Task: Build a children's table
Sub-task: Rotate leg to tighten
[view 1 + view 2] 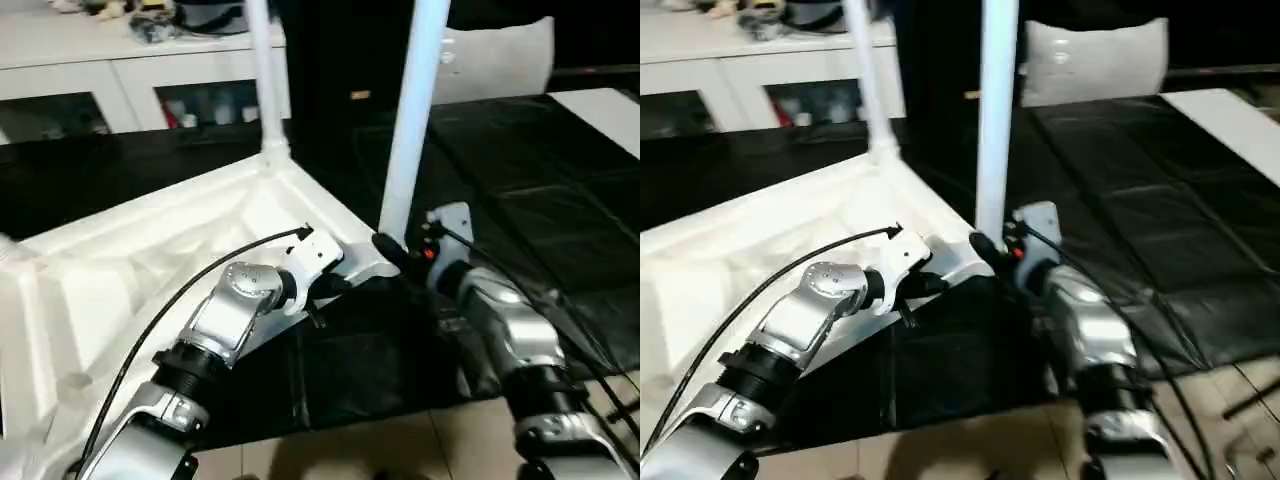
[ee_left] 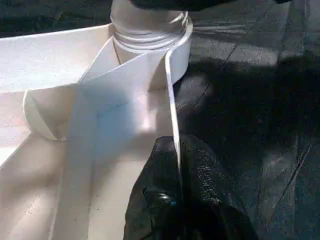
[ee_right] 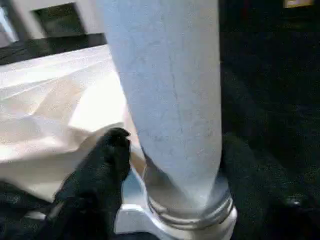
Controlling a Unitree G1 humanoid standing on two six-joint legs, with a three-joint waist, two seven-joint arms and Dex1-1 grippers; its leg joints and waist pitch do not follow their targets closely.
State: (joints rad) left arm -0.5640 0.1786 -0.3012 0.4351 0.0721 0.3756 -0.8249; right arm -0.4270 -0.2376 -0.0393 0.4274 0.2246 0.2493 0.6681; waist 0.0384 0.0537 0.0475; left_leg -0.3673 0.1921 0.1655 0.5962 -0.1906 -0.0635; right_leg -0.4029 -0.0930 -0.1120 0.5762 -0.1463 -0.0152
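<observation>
The white tabletop (image 1: 150, 250) lies upside down on a black mat, ribs facing up. Two white legs stand upright in its corner sockets: one at the far corner (image 1: 265, 80) and one at the near right corner (image 1: 410, 130). My left gripper (image 2: 177, 165) is shut on the thin rim of the tabletop (image 2: 172, 100), a short way from the near leg's socket (image 2: 150, 30). My right gripper (image 3: 175, 142) is at the base of the near leg (image 3: 170, 90). Its black fingers (image 3: 107, 165) stand on either side of the leg with a small gap, so it is open.
A white cabinet with glass doors (image 1: 100, 80) runs along the back left. The black mat (image 1: 520, 160) stretches to the right, with a white cushion-like object (image 1: 500, 55) behind it and a white board (image 1: 600, 110) at the far right. Light floor tiles (image 1: 400, 445) lie nearest me.
</observation>
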